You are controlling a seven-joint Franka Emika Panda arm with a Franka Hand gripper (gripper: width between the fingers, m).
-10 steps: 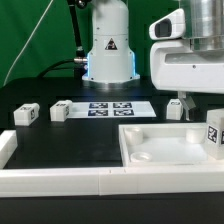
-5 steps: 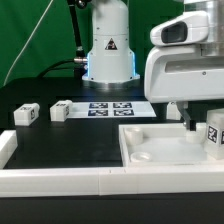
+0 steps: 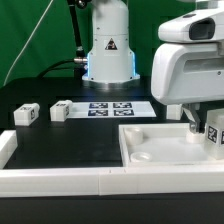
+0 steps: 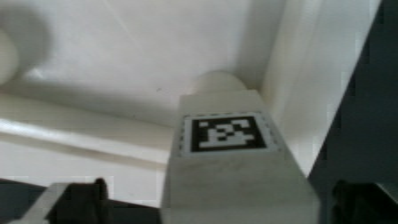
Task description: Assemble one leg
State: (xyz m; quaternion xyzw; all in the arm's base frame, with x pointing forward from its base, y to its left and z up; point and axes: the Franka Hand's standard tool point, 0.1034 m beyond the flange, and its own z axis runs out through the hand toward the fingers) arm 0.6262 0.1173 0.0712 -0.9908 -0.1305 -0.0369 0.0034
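A white leg (image 4: pixel 228 150) with a black-and-white marker tag stands upright in the white tabletop (image 4: pixel 107 90), close to its raised rim. My gripper (image 4: pixel 222 205) is open, one dark finger (image 4: pixel 71 203) on each side of the leg with a gap on both sides. In the exterior view the gripper (image 3: pixel 200 124) hangs low at the right, just over this leg (image 3: pixel 214 135) at the right edge of the tabletop (image 3: pixel 150 150). Two more legs (image 3: pixel 26 113) (image 3: pixel 61 110) lie on the black table at the left.
The marker board (image 3: pixel 112 108) lies at the middle back in front of the robot base (image 3: pixel 108 55). A white rail (image 3: pixel 60 182) runs along the front edge, with a white block (image 3: pixel 5 145) at the far left.
My gripper has moved toward the exterior view's right and lower, down over the leg in the tabletop. A leg behind it is now partly hidden by the hand.
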